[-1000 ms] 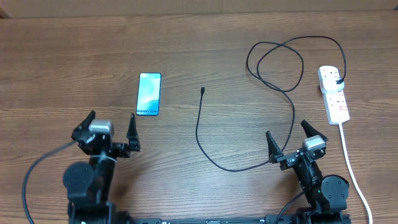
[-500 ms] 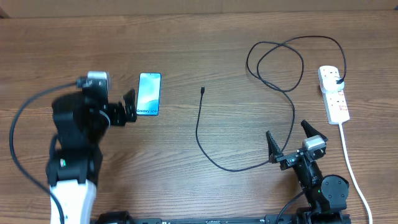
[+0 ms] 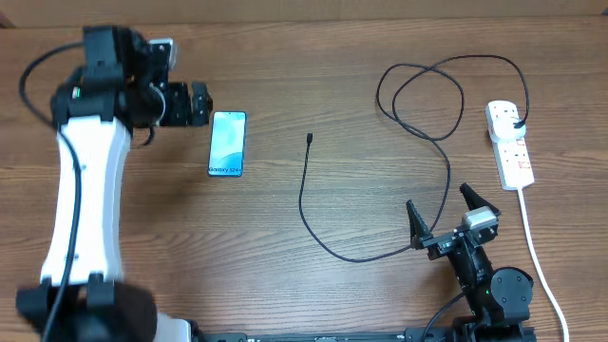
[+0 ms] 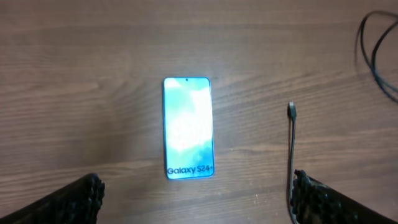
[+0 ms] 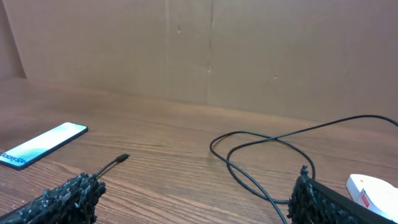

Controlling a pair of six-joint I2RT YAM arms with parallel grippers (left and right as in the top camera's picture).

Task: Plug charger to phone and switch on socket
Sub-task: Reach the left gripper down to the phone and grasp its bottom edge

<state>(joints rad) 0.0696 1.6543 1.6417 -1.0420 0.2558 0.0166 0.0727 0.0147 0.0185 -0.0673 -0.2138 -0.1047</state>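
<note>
— Where does my overhead sit?
— High up, looking straight down, with the table (image 3: 313, 57) cut off at both sides.
— And my wrist views?
— My left looks steeply down, close over the phone (image 4: 188, 127). My right sits low, looking level across the wood toward a cardboard wall (image 5: 249, 50). All three share the phone and the charger (image 4: 291, 134) tip.

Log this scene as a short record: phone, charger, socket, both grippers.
phone: flat on table, screen up, nothing plugged in
charger: connector tip lies free right of phone; plug sits in socket
socket: table's right side; switch state unreadable
left gripper: open, empty, hovering by phone
right gripper: open, empty, at near table edge
</note>
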